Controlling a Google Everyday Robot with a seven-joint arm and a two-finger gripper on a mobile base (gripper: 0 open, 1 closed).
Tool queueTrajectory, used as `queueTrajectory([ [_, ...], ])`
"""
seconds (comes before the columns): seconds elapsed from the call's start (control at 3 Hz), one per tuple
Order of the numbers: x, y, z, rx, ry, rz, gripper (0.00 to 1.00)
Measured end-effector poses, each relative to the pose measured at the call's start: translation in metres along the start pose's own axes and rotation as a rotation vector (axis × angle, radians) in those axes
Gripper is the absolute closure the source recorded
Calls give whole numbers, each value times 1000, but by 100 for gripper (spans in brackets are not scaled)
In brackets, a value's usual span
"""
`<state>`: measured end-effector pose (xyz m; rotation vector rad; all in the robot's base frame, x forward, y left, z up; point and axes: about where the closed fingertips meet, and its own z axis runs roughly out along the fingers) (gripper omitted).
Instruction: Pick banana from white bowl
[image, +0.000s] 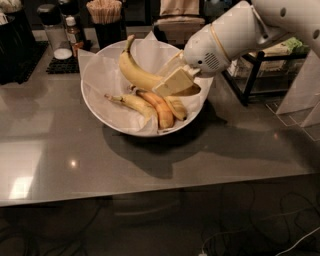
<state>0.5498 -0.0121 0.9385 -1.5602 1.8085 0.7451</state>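
Yellow against crinkled white paper: the banana (134, 72), largest of the fruit, lies within the white bowl (89, 102) on a grey tabletop (75, 165). It is tilted, its dark-tipped stem rising toward the far rim. The robot's gripper (171, 85) reaches in from the right on a white arm (235, 35) and is closed narrowly across the banana's lower end. One cream pad (175, 80) lies flat over the front of the fruit, while the other is partly hidden behind it. Whether that lower end touches the paper liner (100, 70) cannot be told.

Three more bananas sit lower in the bowl, just beside one another — a thin pale banana (129, 101) on the left, a shorter orange-tinted banana (159, 109) in the middle, and another short one (176, 107) partly under the gripper.

Behind the bowl stand a dark cup of wooden sticks (104, 12), a glass shaker (52, 32) and a small bottle (74, 31) on a black mat (64, 65). The print on the bottle cannot be read. To the right, a black rack (250, 75) holds a green-edged packet (291, 46) — its lettering likewise unreadable.
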Motion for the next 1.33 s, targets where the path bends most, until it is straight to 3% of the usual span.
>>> queueTrajectory([
  [0.33,8,30,-22,-88,-195,-48,100],
  [0.67,14,64,-53,-102,-359,-56,100],
  [1.0,25,91,-80,-62,-392,-24,100],
  [1.33,29,92,-85,-50,-393,-15,100],
])
